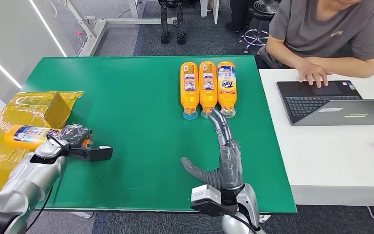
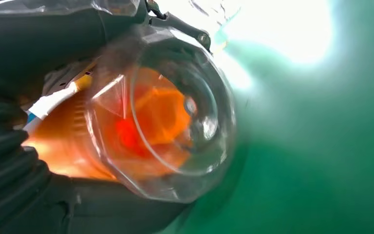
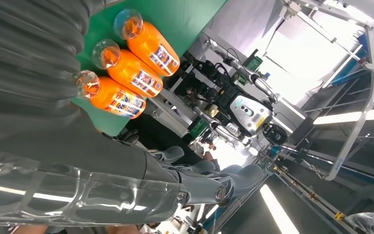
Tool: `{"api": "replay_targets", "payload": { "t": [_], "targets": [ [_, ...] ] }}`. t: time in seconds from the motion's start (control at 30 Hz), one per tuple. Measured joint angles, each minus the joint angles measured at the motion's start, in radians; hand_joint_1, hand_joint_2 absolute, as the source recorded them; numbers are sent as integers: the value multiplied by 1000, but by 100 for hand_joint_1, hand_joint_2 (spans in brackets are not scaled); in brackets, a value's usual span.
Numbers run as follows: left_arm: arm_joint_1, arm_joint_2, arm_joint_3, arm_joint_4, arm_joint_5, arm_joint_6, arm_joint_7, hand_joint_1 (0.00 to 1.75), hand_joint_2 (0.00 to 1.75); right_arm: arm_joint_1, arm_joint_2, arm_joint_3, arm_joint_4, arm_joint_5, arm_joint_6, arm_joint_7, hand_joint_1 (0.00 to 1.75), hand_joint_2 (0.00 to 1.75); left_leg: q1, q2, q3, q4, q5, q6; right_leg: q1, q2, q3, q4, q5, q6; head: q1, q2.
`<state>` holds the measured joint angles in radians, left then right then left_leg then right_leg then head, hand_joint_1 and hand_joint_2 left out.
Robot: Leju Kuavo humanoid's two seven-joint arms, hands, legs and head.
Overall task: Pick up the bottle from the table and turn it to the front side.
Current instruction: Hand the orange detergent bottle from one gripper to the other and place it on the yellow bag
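Bottle (image 1: pixel 27 136) sits in your left hand (image 1: pixel 73 136), gripped near its clear cap at the table's (image 1: pixel 126 97) left edge, over the yellow bag (image 1: pixel 9 109). Your right hand (image 1: pixel 221 161) rests open, fingers toward three finished bottles (image 1: pixel 208 87). You're mid-pickup; next, I judge, rotate it label-up.

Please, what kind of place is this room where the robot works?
Probably a robotics lab or test room: a green table with orange bottles laid in a row, a person at a laptop beside it, and another robot's legs standing behind.
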<state>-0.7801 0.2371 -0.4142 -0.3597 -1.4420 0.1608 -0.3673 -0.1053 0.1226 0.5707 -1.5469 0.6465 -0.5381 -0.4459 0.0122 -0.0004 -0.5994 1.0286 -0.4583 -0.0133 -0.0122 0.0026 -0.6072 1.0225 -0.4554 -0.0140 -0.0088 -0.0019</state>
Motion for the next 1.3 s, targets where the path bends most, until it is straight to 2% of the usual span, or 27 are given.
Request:
{"api": "replay_targets", "payload": {
  "t": [0.3, 0.57, 0.77, 0.93, 1.3],
  "targets": [
    [-10, -13, -5, 0, 5, 24, 12, 0, 175, 3, 3, -3, 0, 0, 3, 4, 0, 175, 0, 0, 1, 0, 0, 0, 0, 0, 1, 0, 0, 0, 0, 0],
    [-4, -3, -2, -1, 55, 133, 24, 0, 175, 9, 3, -15, 0, 5, 3, 6, 0, 175, 0, 0, 1, 0, 0, 0, 0, 1, 1, 0, 0, 0, 0, 0],
    [14, 3, 48, -30, 144, 281, 11, 0, 175, 9, 4, -21, 0, 6, 8, 8, 0, 175, 0, 0, 1, 0, 0, 0, 0, 1, 1, 0, 0, 0, 0, 0],
    [80, 9, 136, -98, 225, 373, -23, 0, 175, 9, 6, -24, 0, 4, 14, 9, 0, 175, 0, 1, 1, 0, 0, 0, 0, 1, 0, 0, 0, 0, 0, 0],
    [302, 38, 298, -282, 301, 450, -83, 0, 175, 4, 6, -26, 10, -34, 12, -2, 0, 175, 0, 1, 0, -1, 0, 0, 0, 1, 0, 0, -1, -1, 0, 0]
  ]
}}
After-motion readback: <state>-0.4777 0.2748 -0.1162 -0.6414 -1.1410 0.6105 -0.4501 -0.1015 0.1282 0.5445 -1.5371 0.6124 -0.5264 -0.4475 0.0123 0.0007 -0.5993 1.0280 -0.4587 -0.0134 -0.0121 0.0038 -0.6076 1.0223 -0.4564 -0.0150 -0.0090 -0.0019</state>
